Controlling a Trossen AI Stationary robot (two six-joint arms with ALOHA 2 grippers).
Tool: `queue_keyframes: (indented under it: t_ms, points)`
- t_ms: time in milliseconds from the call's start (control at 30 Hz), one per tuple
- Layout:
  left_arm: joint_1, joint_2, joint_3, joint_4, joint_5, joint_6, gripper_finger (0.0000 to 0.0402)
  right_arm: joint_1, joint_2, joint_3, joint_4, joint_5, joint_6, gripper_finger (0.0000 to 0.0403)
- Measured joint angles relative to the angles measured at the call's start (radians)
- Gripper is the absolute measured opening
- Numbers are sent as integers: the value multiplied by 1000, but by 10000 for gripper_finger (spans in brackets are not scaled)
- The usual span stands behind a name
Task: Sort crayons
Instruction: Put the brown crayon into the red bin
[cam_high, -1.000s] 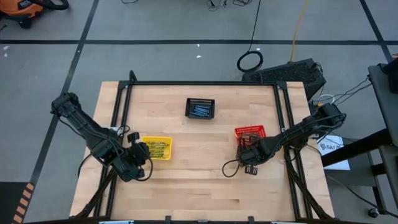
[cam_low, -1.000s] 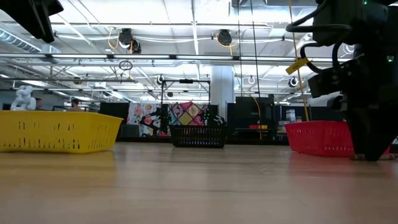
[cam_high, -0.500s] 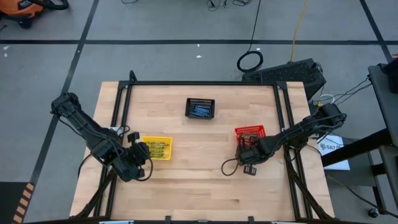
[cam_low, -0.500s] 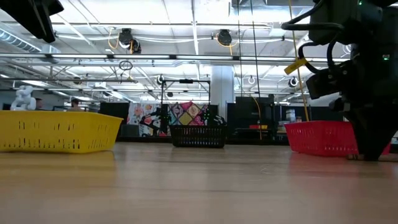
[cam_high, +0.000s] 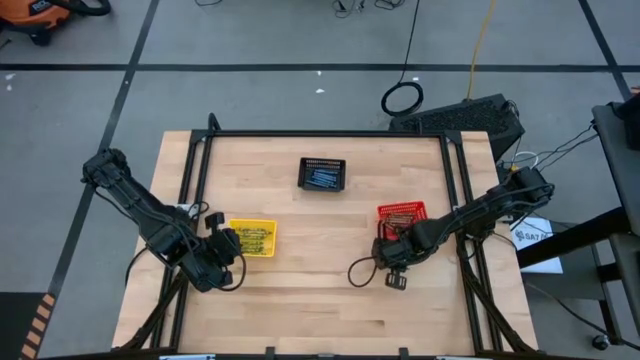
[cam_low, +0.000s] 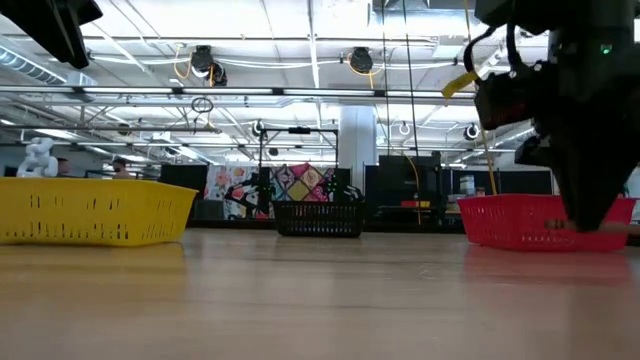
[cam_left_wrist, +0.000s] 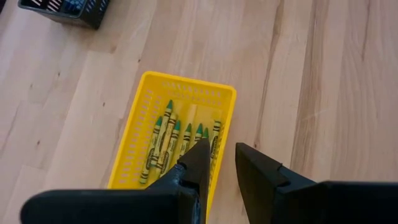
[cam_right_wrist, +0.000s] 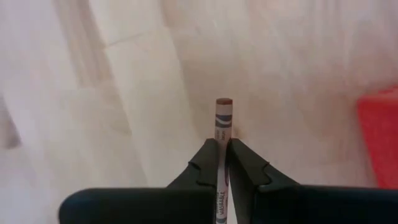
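The right hand (cam_right_wrist: 223, 149) is clamped on a single brown-red crayon (cam_right_wrist: 223, 118), which runs lengthwise between the two dark fingers (cam_right_wrist: 205, 163) and sticks out past their tips, its blunt brown end forward over bare wood. In the high view this right hand (cam_high: 392, 262) sits above the table (cam_high: 320, 310) just in front of the red basket (cam_high: 402, 212), toward the table's near right part; the held crayon itself is too small to make out from above. In the low view the right arm hangs in front of the red basket (cam_low: 510, 222), hiding that basket's right part. The left hand (cam_left_wrist: 219, 163) hovers with its fingers narrowly parted and nothing between them, right at the near end of the yellow basket (cam_left_wrist: 142, 124). Inside that basket lie the yellow-olive crayons (cam_left_wrist: 168, 140) with green tips, side by side and roughly parallel, pointing along the basket's length, just beyond the left fingertips and not touched by them. From above, the left hand (cam_high: 222, 252) stands beside the yellow basket (cam_high: 252, 238) on the table's left part. The black basket (cam_high: 322, 174), set toward the far middle of the table and well apart from both hands, holds the blue-grey crayons (cam_high: 320, 178).
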Motion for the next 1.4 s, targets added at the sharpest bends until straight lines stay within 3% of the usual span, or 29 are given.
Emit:
queue_keyframes:
  t_ms: [300,433,667,1000,1133,1400]
  points:
    - [0,0,0,0,2,0,80,-3,0,182,-282,13,-101,2]
    - [0,0,0,0,7,0,80,-26,-1,266,-404,96,-170,2]
    - [0,0,0,0,8,0,80,-140,-2,281,-544,161,-268,2]
    - [0,0,0,0,12,0,80,-300,-34,270,-527,161,-394,1]
    - [0,0,0,0,13,0,80,-336,-64,186,-436,112,-413,1]
    - [0,0,0,0,13,0,80,-356,-112,60,-350,110,-352,3]
